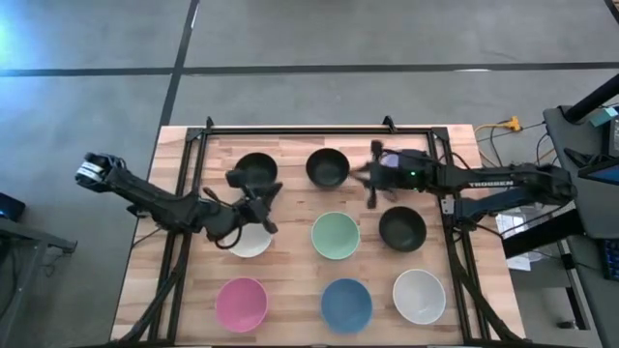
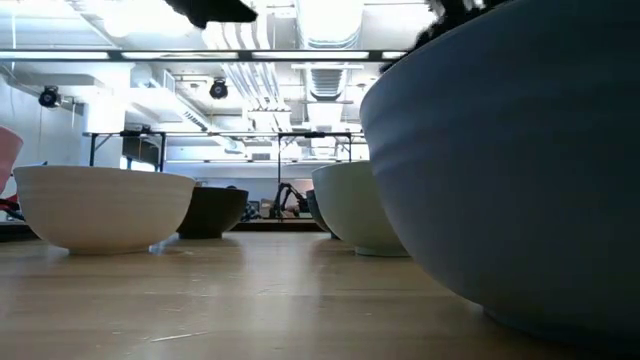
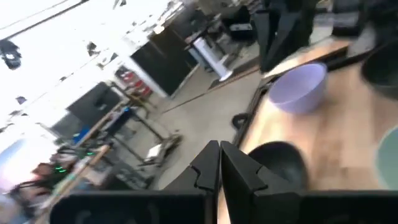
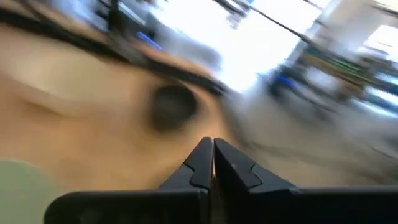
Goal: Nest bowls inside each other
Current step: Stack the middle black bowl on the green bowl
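I work in a robotics lab, or a workshop much like it. My wooden table [image 1: 290, 290] stands on a bare grey concrete floor [image 1: 87, 97] marked with dark seams, and a black metal frame [image 1: 290, 129] is bolted along its far edge. Beside the table, cables [image 1: 498, 130] trail toward equipment stands. Beyond the table, the low view shows an open industrial ceiling [image 2: 300, 40] with exposed ducts and strip lights, and black metal frames in the background.
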